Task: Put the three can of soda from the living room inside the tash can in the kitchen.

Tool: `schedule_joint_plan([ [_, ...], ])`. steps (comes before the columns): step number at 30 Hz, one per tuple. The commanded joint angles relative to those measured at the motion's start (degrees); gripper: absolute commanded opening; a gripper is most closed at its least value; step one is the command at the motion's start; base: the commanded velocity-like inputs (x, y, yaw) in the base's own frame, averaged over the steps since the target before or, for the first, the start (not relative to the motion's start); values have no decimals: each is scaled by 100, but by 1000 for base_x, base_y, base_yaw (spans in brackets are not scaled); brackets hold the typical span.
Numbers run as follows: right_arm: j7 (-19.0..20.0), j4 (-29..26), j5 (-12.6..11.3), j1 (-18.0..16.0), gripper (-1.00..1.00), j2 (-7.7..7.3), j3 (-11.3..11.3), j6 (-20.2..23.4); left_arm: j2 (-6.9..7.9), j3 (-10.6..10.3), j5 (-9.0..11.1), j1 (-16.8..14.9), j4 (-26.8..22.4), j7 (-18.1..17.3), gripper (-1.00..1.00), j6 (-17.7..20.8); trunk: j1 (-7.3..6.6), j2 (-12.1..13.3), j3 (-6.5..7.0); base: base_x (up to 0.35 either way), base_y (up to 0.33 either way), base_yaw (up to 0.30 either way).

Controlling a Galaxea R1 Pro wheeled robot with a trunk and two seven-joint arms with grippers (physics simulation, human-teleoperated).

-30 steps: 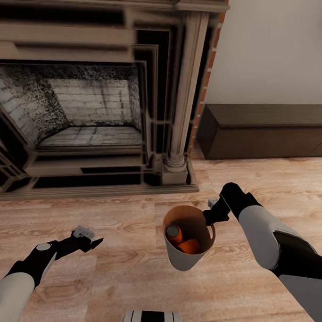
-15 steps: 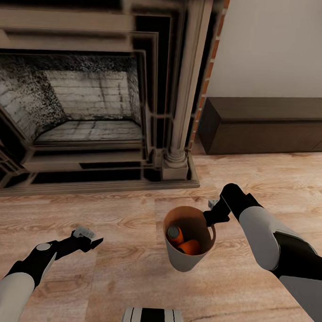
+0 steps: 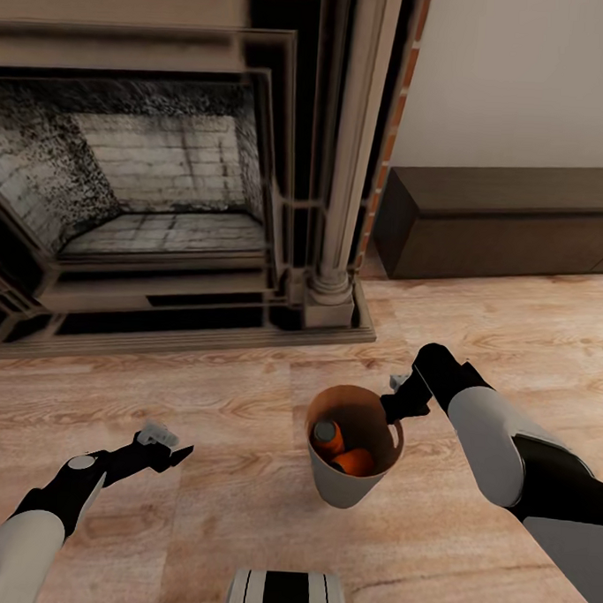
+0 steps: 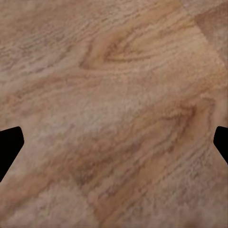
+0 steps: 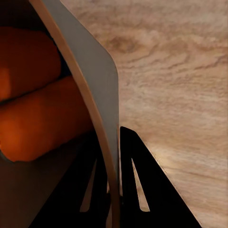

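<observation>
The right claw point(image 3: 395, 404) is clenched on the rim of the tash can point(image 3: 349, 485), one finger point(image 5: 142, 190) outside the wall and one inside, holding it above the wood floor point(image 3: 237, 510) in front of the fireplace point(image 3: 165, 197). Two orange cans of soda point(image 3: 342, 449) lie inside the tash can; a third cannot be made out. The left claw point(image 3: 172, 449) hangs released over bare floor, well to the left of the tash can, fingers spread and gripping nothing. A dark cabinet point(image 3: 509, 224) stands right of the fireplace.
</observation>
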Motion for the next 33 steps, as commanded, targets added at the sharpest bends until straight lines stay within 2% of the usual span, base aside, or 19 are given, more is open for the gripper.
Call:
schedule_joint_plan([
  [1, 29, 2, -95, -2, -100, 0, -25, 44, 0, -1, 1, 0, 0, 0, 100, 0, 1, -2, -22, 0, 0, 0],
  [10, 29, -2, -95, -1, -100, 0, -25, 44, 0, 0, 4, 0, 0, -1, 100, 0, 4, -3, -44, 0, 0, 0],
  [17, 29, 2, -94, -1, -100, -2, -25, 44, 0, 1, 0, 0, 1, -2, 100, 0, 22, -13, -199, 0, 0, 0],
  [23, 29, -1, -93, -1, -100, -8, -25, 44, 0, 2, 5, 0, 0, -2, 100, 0, 22, -13, -199, 0, 0, 0],
  [29, 29, -9, -92, -1, -100, -8, -25, 44, 0, -3, 0, 0, 0, -2, 100, 0, 37, -21, -332, 0, 0, 0],
  [33, 29, -10, -89, -1, -100, -7, -25, 44, 0, 0, -1, 0, 0, -2, 100, 0, 37, -21, -332, 0, 0, 0],
])
